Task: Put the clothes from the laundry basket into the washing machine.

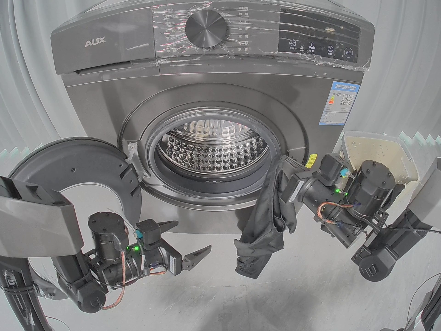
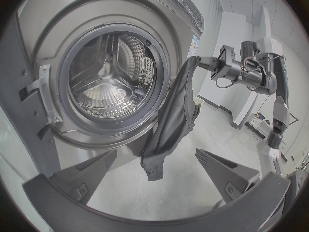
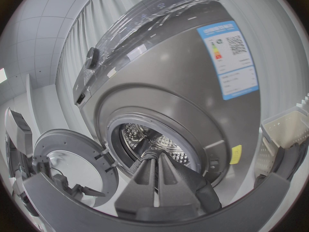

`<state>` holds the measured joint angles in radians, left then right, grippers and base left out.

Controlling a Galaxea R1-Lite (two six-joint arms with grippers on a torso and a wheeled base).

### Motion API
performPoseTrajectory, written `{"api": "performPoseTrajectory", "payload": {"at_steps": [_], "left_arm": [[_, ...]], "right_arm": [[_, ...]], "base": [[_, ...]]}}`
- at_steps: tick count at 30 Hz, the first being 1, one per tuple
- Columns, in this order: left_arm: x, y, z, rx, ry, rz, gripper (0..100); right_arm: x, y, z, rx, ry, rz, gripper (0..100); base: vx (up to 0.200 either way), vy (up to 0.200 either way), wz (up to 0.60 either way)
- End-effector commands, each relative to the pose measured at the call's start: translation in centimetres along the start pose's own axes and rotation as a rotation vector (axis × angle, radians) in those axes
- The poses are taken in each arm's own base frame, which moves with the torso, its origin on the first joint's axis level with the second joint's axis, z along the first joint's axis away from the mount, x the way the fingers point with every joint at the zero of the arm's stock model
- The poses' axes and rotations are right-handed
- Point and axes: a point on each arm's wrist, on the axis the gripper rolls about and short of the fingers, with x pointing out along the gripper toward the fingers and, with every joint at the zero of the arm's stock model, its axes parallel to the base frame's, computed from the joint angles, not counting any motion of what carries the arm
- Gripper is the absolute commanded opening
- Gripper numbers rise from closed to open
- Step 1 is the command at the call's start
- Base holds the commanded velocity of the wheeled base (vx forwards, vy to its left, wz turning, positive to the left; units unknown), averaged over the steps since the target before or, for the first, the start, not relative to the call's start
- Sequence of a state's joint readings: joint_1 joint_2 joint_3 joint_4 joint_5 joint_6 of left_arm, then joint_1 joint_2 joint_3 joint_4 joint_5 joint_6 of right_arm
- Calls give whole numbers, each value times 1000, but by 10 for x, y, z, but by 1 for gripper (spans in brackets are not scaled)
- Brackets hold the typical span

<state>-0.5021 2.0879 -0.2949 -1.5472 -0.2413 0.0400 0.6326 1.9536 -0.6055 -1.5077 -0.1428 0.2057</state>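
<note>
- Garment (image 1: 264, 221) hangs from the right fingers (image 3: 146, 184), clamped on its top edge just outside the washing machine (image 1: 115, 102) mouth, apparently poised to go in.
- Left fingers (image 1: 196, 254) gape empty, held low and clear of its path.

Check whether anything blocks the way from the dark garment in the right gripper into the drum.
Nothing visible does. The door is swung open to the left, the drum mouth is unobstructed, and the left gripper sits low beside the door. The dark garment hangs from the right gripper at the mouth's right edge.
</note>
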Motion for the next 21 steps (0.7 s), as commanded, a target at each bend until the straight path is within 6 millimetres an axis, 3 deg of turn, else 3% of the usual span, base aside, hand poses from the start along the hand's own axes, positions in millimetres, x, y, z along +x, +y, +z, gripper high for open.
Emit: {"api": "performPoseTrajectory", "payload": {"at_steps": [1, 12, 21], "left_arm": [[22, 2, -7, -1, 0, -8, 100], [35, -5, -15, 4, 12, -46, 100], [66, -4, -20, 14, -23, -63, 100]], "right_arm": [[11, 23, 6, 14, -19, 43, 0], [37, 41, 6, 42, -34, -10, 0], [38, 45, -1, 46, -25, -1, 0]], "base": [[0, 0, 0], [0, 0, 0], [0, 0, 0]]}}
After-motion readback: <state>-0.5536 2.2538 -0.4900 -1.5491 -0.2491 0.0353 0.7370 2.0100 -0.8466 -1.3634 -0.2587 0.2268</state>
